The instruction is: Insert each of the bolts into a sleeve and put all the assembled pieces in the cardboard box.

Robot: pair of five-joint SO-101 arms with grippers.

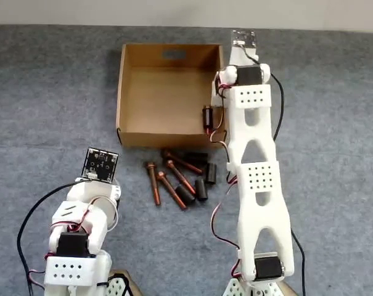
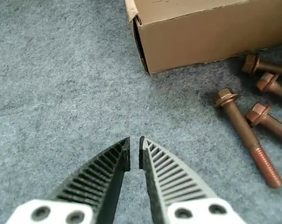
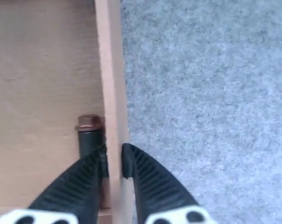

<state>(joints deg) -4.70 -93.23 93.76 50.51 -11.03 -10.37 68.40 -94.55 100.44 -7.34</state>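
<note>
Bolts [image 1: 153, 184], four coppery hex-heads, loose on grey fuzzy surface [image 1: 50, 92] beside black sleeves [image 1: 200, 188]. One assembled piece [image 3: 88, 133] inside cardboard box [image 1: 168, 98] against wall, lower end hidden by right pincer [image 3: 113, 156], slightly spread astride that wall. Left pincer [image 2: 134, 156] slightly open, empty.

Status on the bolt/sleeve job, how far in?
Done: one assembled piece sits in the cardboard box, against its right wall. In hand: nothing. The right gripper straddles that wall, and the left gripper is empty over the carpet. Left: four bolts and the black sleeves lie loose in front of the box.
</note>
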